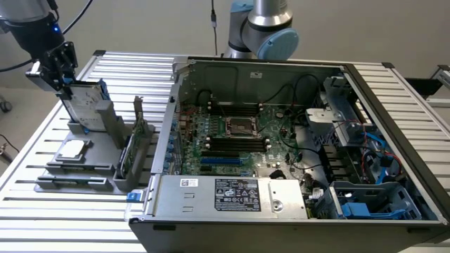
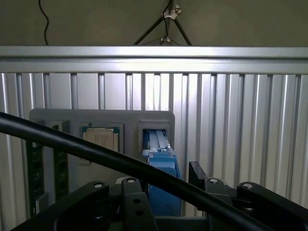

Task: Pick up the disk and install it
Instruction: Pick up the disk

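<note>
At the exterior view's left, over the grey holder (image 1: 77,158) on the worktop (image 1: 123,66): holds pincer (image 1: 65,90) (image 2: 163,175) open astride the upright disk (image 1: 86,103) (image 2: 162,161) top, not closed on it.

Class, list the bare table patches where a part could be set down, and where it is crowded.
Free: near slats, between grey holder and table edge; far slats, behind the holder. Crowded: the holder itself and the computer case.
</note>
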Controlling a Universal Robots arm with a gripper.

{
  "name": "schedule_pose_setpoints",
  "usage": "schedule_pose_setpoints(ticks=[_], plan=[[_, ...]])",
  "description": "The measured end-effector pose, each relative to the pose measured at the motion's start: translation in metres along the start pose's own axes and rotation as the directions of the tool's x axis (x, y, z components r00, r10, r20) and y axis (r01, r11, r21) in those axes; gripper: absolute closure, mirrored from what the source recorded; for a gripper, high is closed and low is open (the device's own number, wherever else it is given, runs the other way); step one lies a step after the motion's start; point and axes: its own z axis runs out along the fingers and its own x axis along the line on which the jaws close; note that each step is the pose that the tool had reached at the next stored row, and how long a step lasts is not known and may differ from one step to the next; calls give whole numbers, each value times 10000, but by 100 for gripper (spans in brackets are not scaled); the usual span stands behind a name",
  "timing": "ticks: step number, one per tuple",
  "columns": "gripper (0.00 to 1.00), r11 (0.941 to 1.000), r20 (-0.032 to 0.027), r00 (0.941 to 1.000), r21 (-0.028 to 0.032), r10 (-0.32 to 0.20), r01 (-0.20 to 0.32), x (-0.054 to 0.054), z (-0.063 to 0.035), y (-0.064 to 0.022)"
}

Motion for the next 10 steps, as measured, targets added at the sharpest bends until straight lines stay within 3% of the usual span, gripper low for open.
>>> schedule_pose_setpoints(ticks=[10], plan=[[52, 10000, -65, 10000, 0, 5, -5, -1, 0, 0]])
